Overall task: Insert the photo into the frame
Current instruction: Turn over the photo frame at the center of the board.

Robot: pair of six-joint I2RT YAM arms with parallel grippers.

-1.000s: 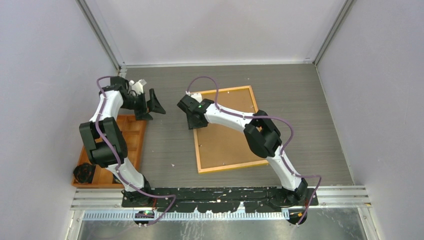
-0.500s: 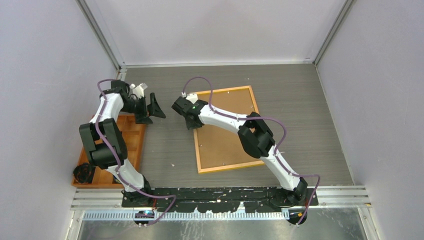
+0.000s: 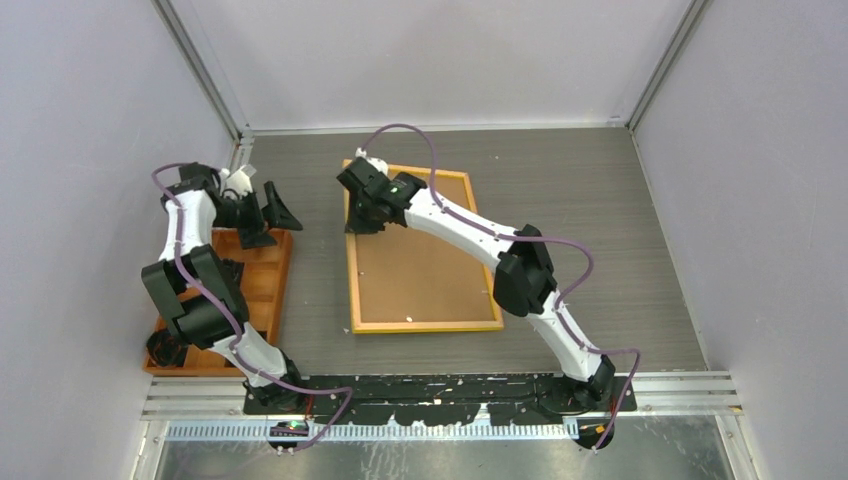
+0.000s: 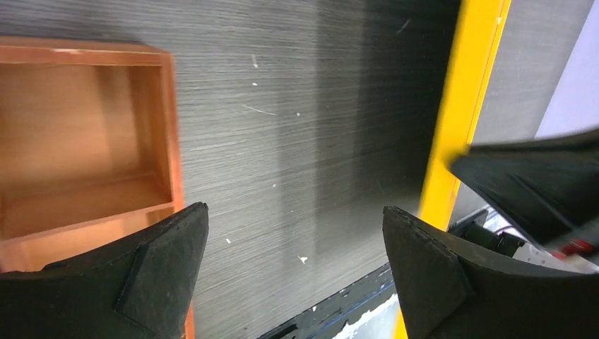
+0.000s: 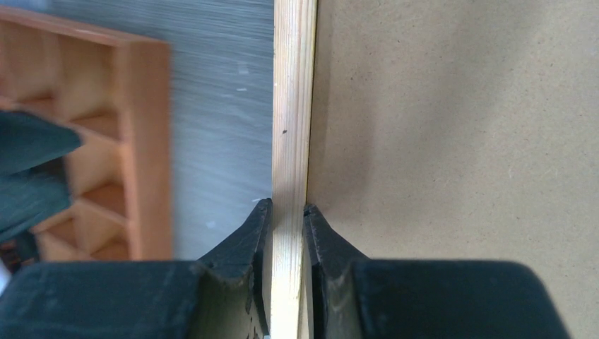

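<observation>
Since the earlier frames, the frame (image 3: 425, 265) has swung from a skewed pose to sit square with the counter (image 3: 600, 230) edges, and its far left corner has shifted leftward together with the right end effector (image 5: 286, 212). The frame is tilted near the counter's centre, its left side lifted, brown backing board up. Right end effector: closed on the frame's light wooden left rail near the far corner, one finger on each side of the rail. Left end effector (image 3: 268, 213): drawn back leftward, jaws wide apart and holding nothing, poised above the far end of the orange tray (image 3: 283, 280). Left wrist view: the frame's yellow edge shows beyond bare counter, apart from the tray.
</observation>
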